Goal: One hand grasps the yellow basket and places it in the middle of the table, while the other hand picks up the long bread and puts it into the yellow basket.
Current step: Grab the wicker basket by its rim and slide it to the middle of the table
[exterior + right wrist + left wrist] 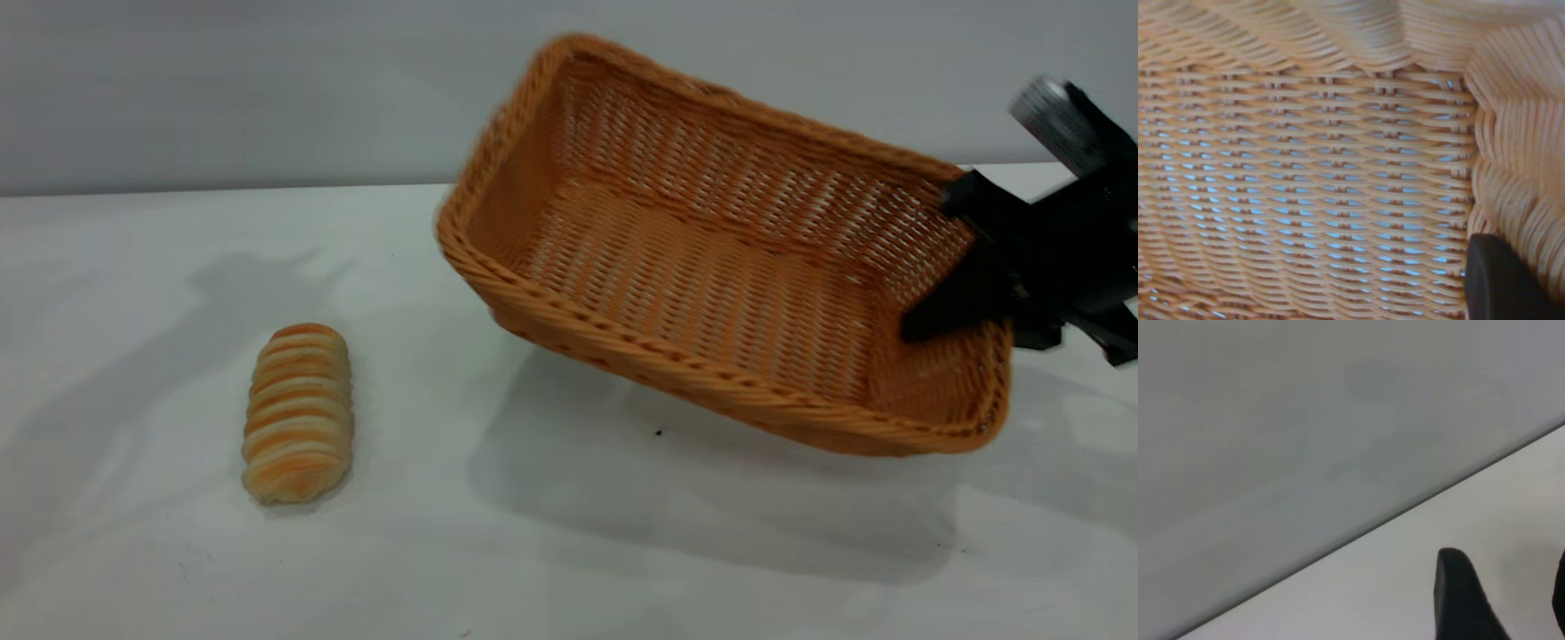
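Note:
The yellow basket (711, 258) is off the table at the centre right, tilted with its left end high and its open side facing the camera. My right gripper (956, 267) is shut on the basket's right end wall, with one finger (942, 311) inside it. The right wrist view is filled with the woven wall (1311, 173), with one fingertip (1501, 280) against it. The long bread (299, 411) lies on the table (569, 551) at the front left. My left gripper (1508, 587) shows only in its wrist view, open and empty above bare table.
The grey wall (267, 89) runs behind the table's far edge. The basket casts a broad shadow on the tabletop beneath it. Bare table lies between the bread and the basket.

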You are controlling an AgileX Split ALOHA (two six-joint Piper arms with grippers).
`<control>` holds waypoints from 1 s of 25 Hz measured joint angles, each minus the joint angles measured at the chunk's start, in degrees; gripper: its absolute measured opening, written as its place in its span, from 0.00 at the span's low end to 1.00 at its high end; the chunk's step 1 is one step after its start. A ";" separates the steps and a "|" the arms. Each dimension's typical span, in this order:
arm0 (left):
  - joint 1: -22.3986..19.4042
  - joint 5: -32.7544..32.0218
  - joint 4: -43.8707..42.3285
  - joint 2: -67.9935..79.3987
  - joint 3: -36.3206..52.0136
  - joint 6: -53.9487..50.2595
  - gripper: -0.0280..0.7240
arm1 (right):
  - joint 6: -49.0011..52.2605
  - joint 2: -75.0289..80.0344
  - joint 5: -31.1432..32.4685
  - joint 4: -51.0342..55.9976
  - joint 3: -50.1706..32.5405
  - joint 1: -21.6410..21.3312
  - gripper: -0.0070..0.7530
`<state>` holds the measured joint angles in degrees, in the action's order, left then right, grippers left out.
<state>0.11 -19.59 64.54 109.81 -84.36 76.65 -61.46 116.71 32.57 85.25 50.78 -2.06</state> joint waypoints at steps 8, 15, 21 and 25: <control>0.00 -1.46 0.00 0.70 0.00 0.00 0.58 | 14.87 1.03 1.44 -21.34 8.70 11.37 0.07; 0.00 -1.75 -0.05 1.14 0.00 0.00 0.58 | 24.82 4.97 -0.09 -28.23 12.38 16.13 0.07; 0.00 -1.75 -0.05 1.14 0.00 0.00 0.58 | 29.24 8.09 -3.14 -28.23 13.15 16.42 0.07; 0.00 -1.70 -0.05 1.14 0.00 0.00 0.58 | 30.41 8.91 -4.19 -28.23 14.70 16.42 0.07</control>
<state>0.11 -21.29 64.49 110.95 -84.36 76.65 -31.05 125.62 28.38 57.02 65.48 14.36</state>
